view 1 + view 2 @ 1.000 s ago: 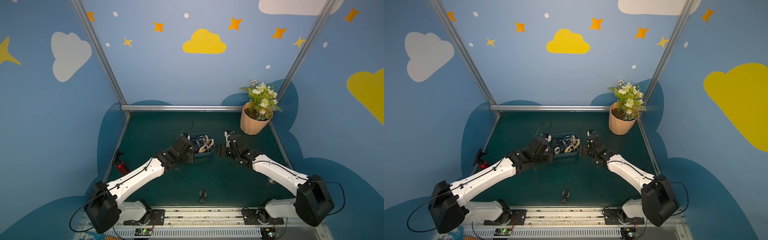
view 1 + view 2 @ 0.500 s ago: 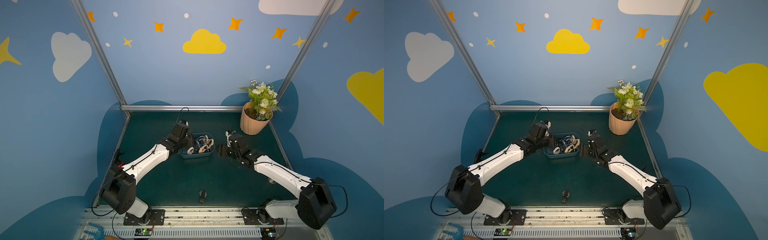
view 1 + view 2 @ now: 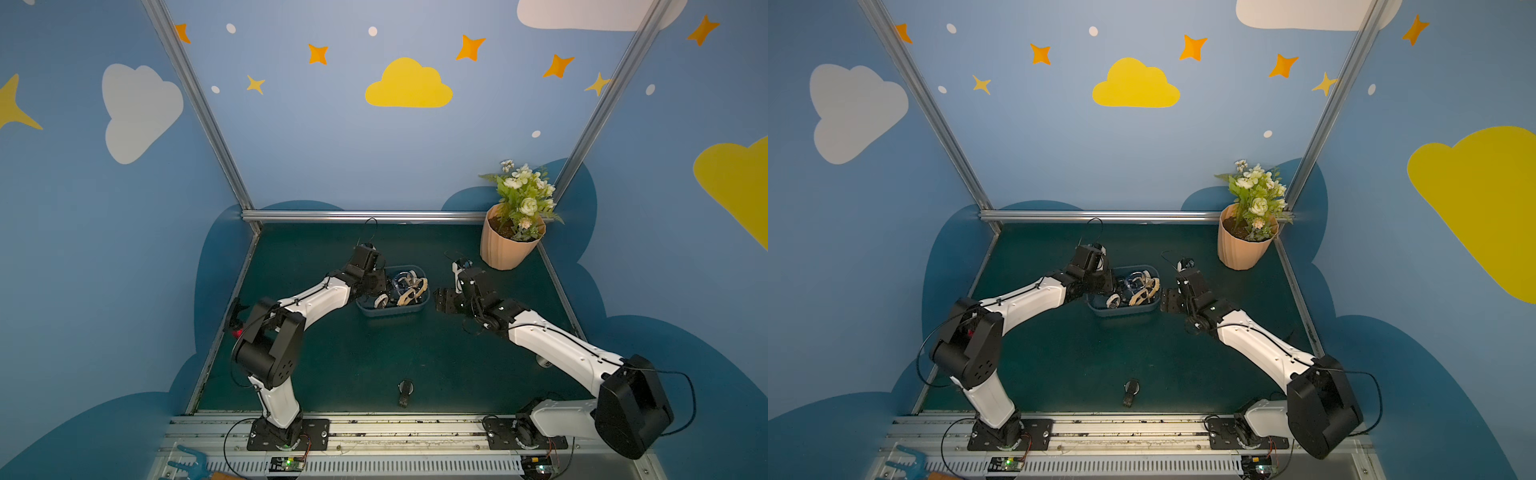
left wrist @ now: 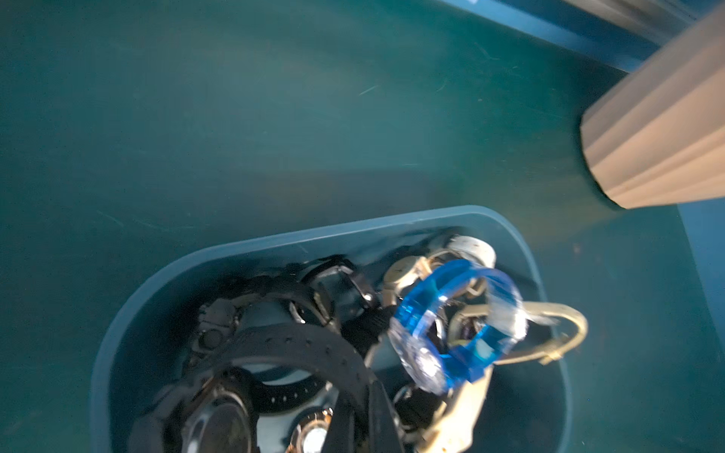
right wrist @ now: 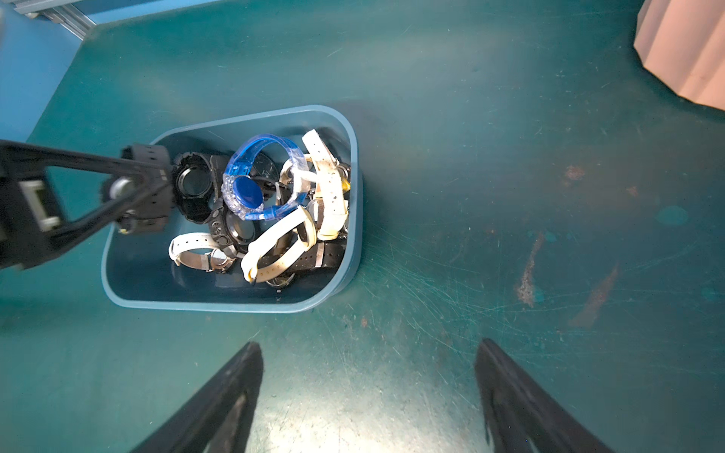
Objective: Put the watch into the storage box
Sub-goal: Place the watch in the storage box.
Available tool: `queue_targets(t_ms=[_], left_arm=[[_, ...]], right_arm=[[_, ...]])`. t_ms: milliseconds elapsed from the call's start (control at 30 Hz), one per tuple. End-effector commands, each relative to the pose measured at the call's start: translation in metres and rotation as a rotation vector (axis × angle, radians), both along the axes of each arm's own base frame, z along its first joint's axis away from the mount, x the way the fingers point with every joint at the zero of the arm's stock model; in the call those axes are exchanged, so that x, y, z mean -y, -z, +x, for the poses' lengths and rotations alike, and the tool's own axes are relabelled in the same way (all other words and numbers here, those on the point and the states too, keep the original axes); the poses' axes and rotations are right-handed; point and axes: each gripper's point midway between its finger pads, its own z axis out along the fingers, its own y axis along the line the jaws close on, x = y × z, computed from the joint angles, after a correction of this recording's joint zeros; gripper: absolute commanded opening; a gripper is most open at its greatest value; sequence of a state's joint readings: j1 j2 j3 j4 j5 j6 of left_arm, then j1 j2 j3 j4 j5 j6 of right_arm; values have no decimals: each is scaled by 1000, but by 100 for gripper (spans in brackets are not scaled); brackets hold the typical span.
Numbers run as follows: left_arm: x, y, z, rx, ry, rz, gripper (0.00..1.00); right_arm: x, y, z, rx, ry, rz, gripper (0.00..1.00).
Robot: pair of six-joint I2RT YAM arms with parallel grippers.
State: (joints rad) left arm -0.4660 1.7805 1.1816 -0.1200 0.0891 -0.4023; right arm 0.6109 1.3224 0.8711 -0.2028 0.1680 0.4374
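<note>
Black watch (image 5: 146, 156) pinched by left hand (image 5: 159, 184) over blue-grey storage box (image 5: 235, 306); right hand (image 5: 368, 343) spread nearby.

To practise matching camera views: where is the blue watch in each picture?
A top view: blue watch in the storage box, mid-table.
A top view: blue watch in the same box.
Left wrist: blue watch inside the box, close up.
Right wrist: blue watch inside the box.
Shared landmark: the flower pot.

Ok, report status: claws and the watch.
Left claw shut on black watch, over the box. Right claw open, empty, beside it. Second watch lies on the table. Nothing in the way.
</note>
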Motion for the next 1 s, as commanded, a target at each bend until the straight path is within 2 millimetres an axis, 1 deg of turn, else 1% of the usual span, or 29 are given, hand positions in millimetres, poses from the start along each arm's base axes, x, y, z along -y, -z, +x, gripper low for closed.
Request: queue_targets(t_ms=[0, 33, 100, 167, 233, 267, 300, 367, 467, 500, 567, 633, 667, 767, 800, 900, 967], left_arm=[[8, -8, 13, 26, 4, -81, 8], [11, -6, 13, 21, 18, -90, 9], [10, -3, 15, 8, 6, -99, 13], [8, -4, 15, -1, -5, -117, 18], [7, -10, 14, -3, -11, -141, 31], [6, -16, 13, 5, -11, -153, 48], [6, -23, 12, 20, -12, -164, 59], [10, -44, 7, 56, 18, -212, 68], [13, -83, -3, 117, 48, -274, 87], [12, -97, -8, 142, 55, -290, 92], [6, -119, -20, 187, 63, -307, 99], [0, -130, -36, 224, 77, -311, 100], [-5, -131, -44, 234, 74, -310, 100], [-19, -118, -68, 224, 49, -304, 100], [-25, -109, -76, 204, 29, -296, 100], [-37, -94, -95, 169, -2, -283, 100], [-43, -88, -103, 164, -13, -274, 100]], right_arm=[[3, -9, 1, 16, 2, -9, 86], [4, -9, 1, 21, 8, -11, 86], [6, -8, 2, 23, 13, -14, 86], [6, -9, 1, 21, 9, -12, 86], [5, -12, 1, 22, 9, -6, 86], [6, -13, 1, 24, 8, -7, 86], [6, -14, 1, 26, 6, -9, 86], [7, -14, 2, 37, 11, -13, 86], [7, -16, 2, 34, 11, -5, 86], [6, -17, 2, 33, 8, 0, 86], [4, -19, 2, 31, 4, 9, 86], [3, -19, 1, 33, -2, 7, 86], [4, -18, 2, 38, 3, 7, 86], [4, -14, 3, 29, 11, 9, 86], [3, -13, 3, 22, 7, 13, 86], [-4, -11, 2, 1, -23, 20, 86], [-6, -10, 2, -2, -26, 21, 86]])
